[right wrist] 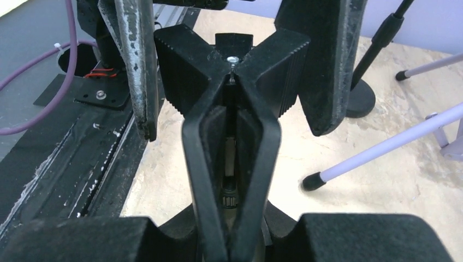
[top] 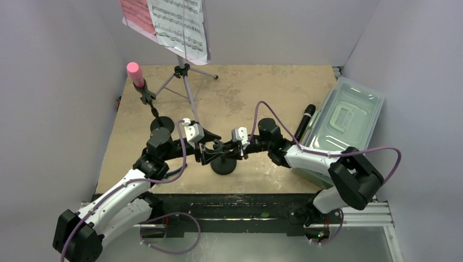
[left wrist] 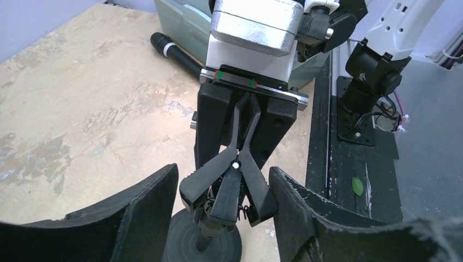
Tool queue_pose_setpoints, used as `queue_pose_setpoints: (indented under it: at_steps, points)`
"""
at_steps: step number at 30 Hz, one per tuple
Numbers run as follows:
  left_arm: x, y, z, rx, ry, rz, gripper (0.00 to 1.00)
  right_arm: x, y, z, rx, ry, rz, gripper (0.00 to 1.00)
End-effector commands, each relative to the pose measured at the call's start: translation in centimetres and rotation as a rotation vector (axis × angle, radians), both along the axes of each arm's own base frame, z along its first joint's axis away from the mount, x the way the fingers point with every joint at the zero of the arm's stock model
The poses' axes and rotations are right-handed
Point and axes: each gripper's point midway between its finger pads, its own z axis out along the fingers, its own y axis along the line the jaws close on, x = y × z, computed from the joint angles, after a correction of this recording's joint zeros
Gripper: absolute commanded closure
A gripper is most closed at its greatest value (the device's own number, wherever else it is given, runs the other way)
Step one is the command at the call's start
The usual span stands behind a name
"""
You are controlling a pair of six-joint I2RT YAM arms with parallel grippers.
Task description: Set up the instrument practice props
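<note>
A black round-based pole [top: 224, 165] stands in the middle front with a black spring clip [top: 221, 147] on top. My right gripper [top: 233, 146] is shut on the clip's thin prongs [left wrist: 247, 117]. My left gripper [top: 209, 148] is open, its fingers [left wrist: 147, 213] flanking the clip's spread handles [left wrist: 203, 183]. A pink microphone [top: 134, 73] sits clipped on a second pole [top: 161, 124] at back left. The music stand's tripod legs [top: 185, 82] carry pink [top: 136, 13] and white [top: 180, 24] pages that hide the desk. A black microphone [top: 306, 120] lies beside the tub.
A clear plastic tub [top: 344, 117] with its lid on lies at the right edge. A lavender tripod foot [right wrist: 312, 182] rests on the board close behind the clip. Grey walls close in the left, back and right. The black base rail [left wrist: 360, 180] runs along the front.
</note>
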Motion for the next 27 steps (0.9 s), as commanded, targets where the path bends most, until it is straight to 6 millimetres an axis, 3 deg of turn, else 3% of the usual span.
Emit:
queue_pose_setpoints:
  at_steps: [1, 3, 5, 6, 12, 15, 17, 18, 20, 21, 25, 27]
  points:
    - [1.1, 0.2, 1.6, -0.004, -0.061, 0.054, 0.43, 0.9, 1.0, 4.0, 0.071, -0.063, -0.030, 0.89]
    - [1.6, 0.6, 1.3, 0.022, -0.043, 0.093, 0.48, 1.7, 0.7, 4.5, 0.059, -0.016, -0.104, 0.70]
    - [2.0, 0.9, 1.3, 0.032, -0.037, 0.121, 0.49, 2.5, 0.1, 4.1, 0.019, 0.003, -0.181, 0.13]
    - [2.1, 1.0, 1.4, 0.031, -0.038, 0.128, 0.48, 3.1, -0.5, 3.7, -0.004, -0.012, -0.226, 0.03]
    - [1.9, 0.9, 1.8, 0.018, -0.018, 0.128, 0.41, 4.2, -4.0, 5.4, -0.006, -0.020, -0.449, 0.01]
    - [1.9, 1.0, 2.2, 0.016, -0.015, 0.135, 0.36, 4.7, -6.5, 4.6, -0.033, 0.027, -0.595, 0.01]
    - [2.0, 1.2, 2.4, 0.013, -0.014, 0.149, 0.32, 7.4, -9.9, 3.6, -0.033, 0.096, -0.888, 0.01]
    - [2.1, 1.2, 2.6, 0.011, -0.011, 0.155, 0.31, 9.1, -12.3, 3.5, -0.022, 0.124, -1.079, 0.01]
    - [2.1, 1.3, 2.8, 0.010, -0.006, 0.164, 0.30, 12.0, -19.3, 3.4, 0.025, 0.191, -1.590, 0.01]
    - [2.2, 1.3, 2.9, 0.010, -0.006, 0.167, 0.29, 12.4, -20.7, 3.5, 0.021, 0.212, -1.705, 0.01]
    - [2.5, 1.4, 3.1, 0.006, 0.006, 0.181, 0.27, 14.8, -21.9, 4.5, -0.060, 0.212, -1.932, 0.01]
    - [2.6, 1.4, 3.2, 0.003, 0.012, 0.188, 0.27, 15.7, -22.6, 4.1, -0.085, 0.238, -2.105, 0.01]
